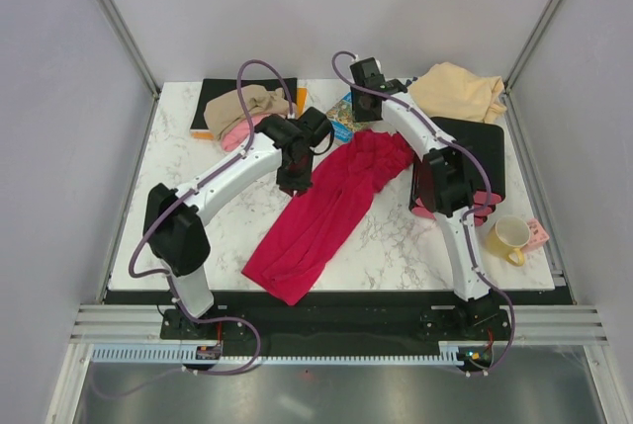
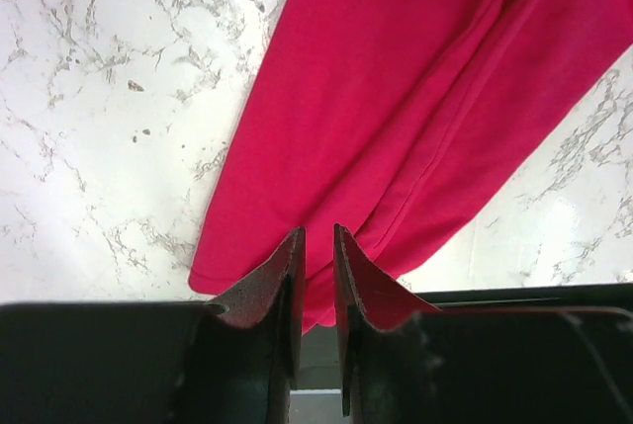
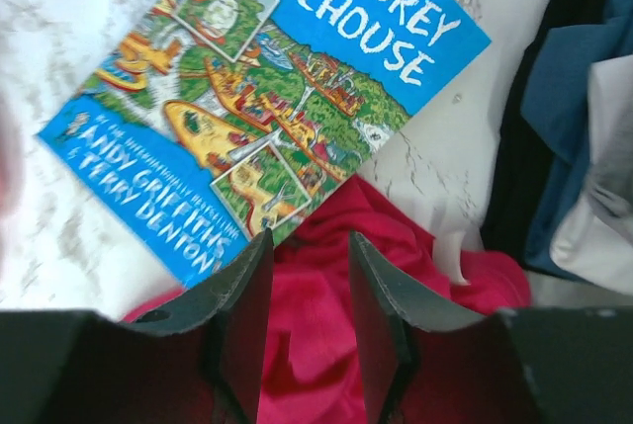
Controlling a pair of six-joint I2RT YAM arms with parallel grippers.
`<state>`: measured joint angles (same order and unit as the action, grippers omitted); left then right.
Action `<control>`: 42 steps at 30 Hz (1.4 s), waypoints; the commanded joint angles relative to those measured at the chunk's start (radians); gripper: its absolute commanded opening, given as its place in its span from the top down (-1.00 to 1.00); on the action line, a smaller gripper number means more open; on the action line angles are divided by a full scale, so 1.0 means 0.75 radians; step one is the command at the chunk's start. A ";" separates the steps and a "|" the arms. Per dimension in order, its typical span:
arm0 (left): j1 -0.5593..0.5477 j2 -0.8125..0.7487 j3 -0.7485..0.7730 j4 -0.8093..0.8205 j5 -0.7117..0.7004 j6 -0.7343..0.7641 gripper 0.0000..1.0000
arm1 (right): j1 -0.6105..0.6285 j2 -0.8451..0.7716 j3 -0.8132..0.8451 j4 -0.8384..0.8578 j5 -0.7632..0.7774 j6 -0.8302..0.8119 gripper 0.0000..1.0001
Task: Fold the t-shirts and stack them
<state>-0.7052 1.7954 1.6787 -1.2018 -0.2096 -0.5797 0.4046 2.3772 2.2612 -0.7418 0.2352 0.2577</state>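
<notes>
The white marble-patterned tabletop [image 1: 224, 246] carries everything. The largest thing on it is the crimson t-shirt [image 1: 326, 216], a soft matte knit lying as a long diagonal band from near the front edge up to a rumpled knot beside the blue book [image 3: 267, 78]. The other 3 shirts sit at the back: the tan-brown shirt [image 1: 252, 103] and pink shirt [image 1: 237, 132] heaped together at the left, the peach-cream shirt [image 1: 457, 91] at the right. The book is stiff and glossy, its lower edge meeting the red cloth. The left hand [image 2: 318, 236] hangs over the band's smooth lower stretch, fingers a narrow slit apart with nothing between them. The right hand [image 3: 309, 241] hovers over the knot, fingers apart, gripping nothing. Spreading likely comes first: each hand should pinch 1 layer at an edge, draw outward to flatten the knot, and stay clear of the book.
</notes>
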 commanded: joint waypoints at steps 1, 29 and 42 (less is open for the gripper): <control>-0.009 -0.070 -0.066 -0.024 -0.048 -0.045 0.50 | -0.032 0.068 0.037 0.138 0.061 0.031 0.12; 0.020 0.038 -0.103 0.003 -0.029 0.016 0.52 | -0.141 0.281 0.051 0.200 -0.231 0.100 -0.05; 0.042 0.079 -0.076 -0.001 -0.011 0.026 0.53 | -0.165 0.363 0.067 0.230 -0.438 0.200 -0.06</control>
<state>-0.6827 1.8439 1.5913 -1.2026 -0.2085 -0.5797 0.2726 2.5954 2.3402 -0.5495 -0.0257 0.3729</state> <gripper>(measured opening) 0.240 0.527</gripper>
